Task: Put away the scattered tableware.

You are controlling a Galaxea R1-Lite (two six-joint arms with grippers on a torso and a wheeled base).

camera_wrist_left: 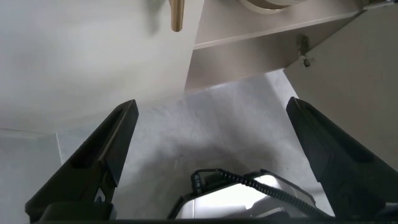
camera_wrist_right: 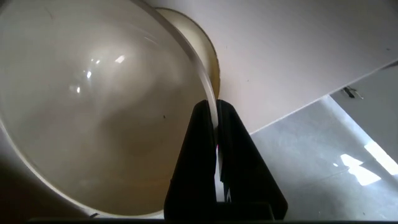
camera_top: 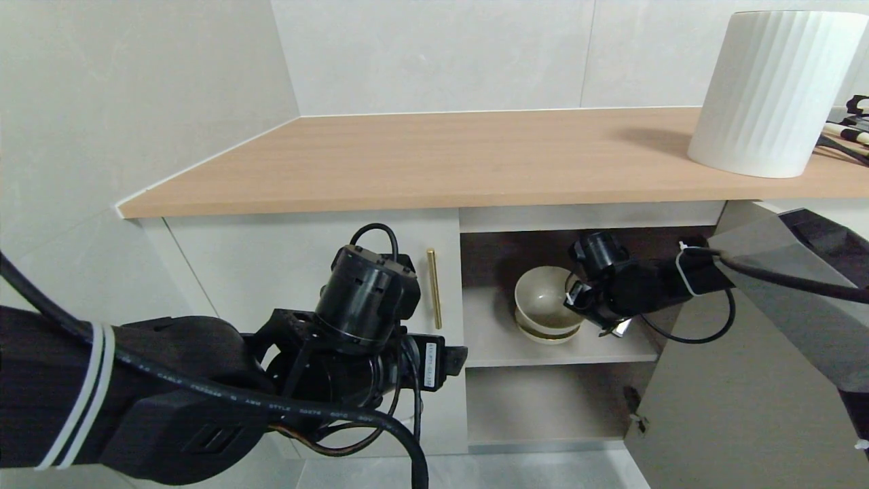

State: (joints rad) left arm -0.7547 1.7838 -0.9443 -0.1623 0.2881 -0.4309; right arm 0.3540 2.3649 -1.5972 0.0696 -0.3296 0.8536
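Note:
A beige bowl (camera_top: 542, 297) rests tilted on another dish (camera_top: 547, 333) on the upper shelf (camera_top: 499, 348) of the open cabinet. My right gripper (camera_top: 576, 297) reaches into the cabinet and is shut on the bowl's right rim. In the right wrist view the two fingers (camera_wrist_right: 200, 143) pinch the thin rim of the bowl (camera_wrist_right: 93, 106), with the lower dish (camera_wrist_right: 194, 38) behind it. My left gripper (camera_top: 445, 361) hangs in front of the closed left cabinet door, open, nothing between its fingers (camera_wrist_left: 109, 149); the floor lies below it.
The right cabinet door (camera_top: 713, 407) stands swung open toward me. A gold handle (camera_top: 434, 288) runs down the closed left door. On the wooden countertop (camera_top: 441, 156) stands a white ribbed container (camera_top: 774, 88), with utensils (camera_top: 848, 132) at the far right. The lower shelf (camera_top: 543, 407) is bare.

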